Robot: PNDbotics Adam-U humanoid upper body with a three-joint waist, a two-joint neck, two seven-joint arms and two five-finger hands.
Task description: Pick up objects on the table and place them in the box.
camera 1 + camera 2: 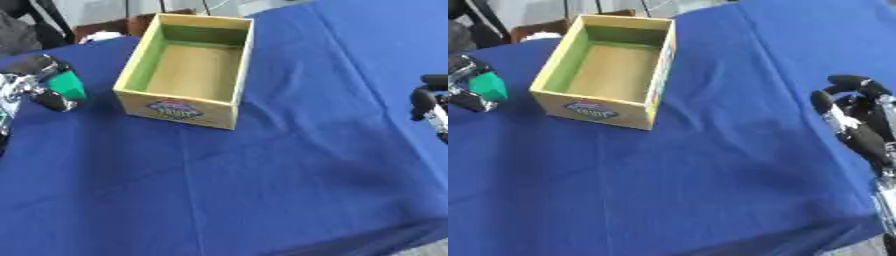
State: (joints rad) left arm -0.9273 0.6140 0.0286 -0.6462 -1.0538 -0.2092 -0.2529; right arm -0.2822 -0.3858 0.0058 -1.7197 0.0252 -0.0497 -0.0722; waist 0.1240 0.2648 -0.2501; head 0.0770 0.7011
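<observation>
A yellow cardboard box (234,75) with a green inner wall stands open and empty on the blue tablecloth, toward the back left. To its left my left hand (35,82) is shut on a small green object (67,85), held just beside the box's left wall. My right hand (852,120) shows at the right edge, away from the box, its fingers relaxed and holding nothing.
The blue tablecloth (262,175) covers the whole table, with its front edge at the lower right. Dark furniture and a white thing (101,36) lie beyond the far edge behind the box.
</observation>
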